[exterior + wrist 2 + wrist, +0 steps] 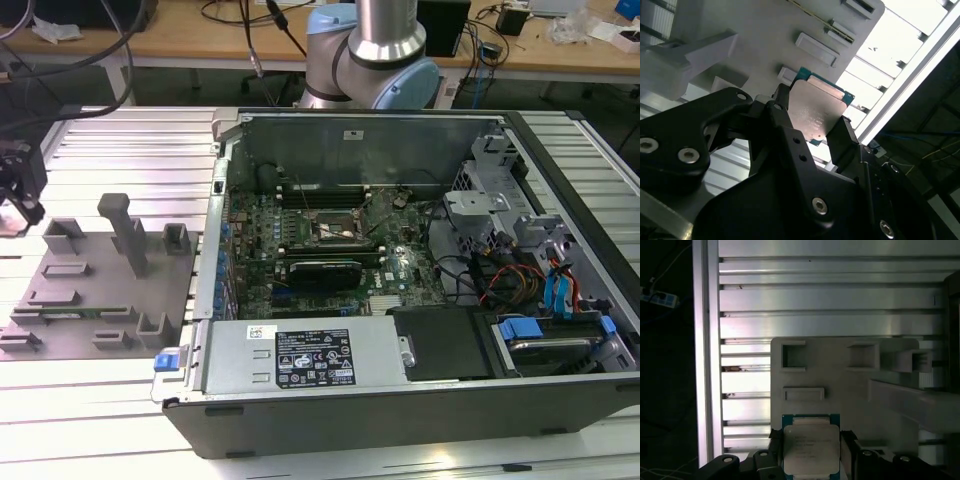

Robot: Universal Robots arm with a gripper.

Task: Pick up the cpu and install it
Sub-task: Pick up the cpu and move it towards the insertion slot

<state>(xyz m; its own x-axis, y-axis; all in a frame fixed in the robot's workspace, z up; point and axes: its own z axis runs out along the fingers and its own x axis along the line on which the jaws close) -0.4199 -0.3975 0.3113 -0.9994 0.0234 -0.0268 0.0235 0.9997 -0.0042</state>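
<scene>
Cpu [811,449] clamped in pincer [811,452] — over grey fixture [840,380].

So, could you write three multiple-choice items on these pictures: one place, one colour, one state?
1. Where is the small flat square silvery-topped cpu? A in the motherboard socket; B in the black gripper; C on the aluminium table.
2. What colour is its thin rim? A red; B green; C yellow.
3. The dark metal computer case is: A open; B closed; C upside down.
Answers: B, both wrist views show the gripper clamping it; B, a green edge shows; A, the green motherboard lies exposed.
</scene>
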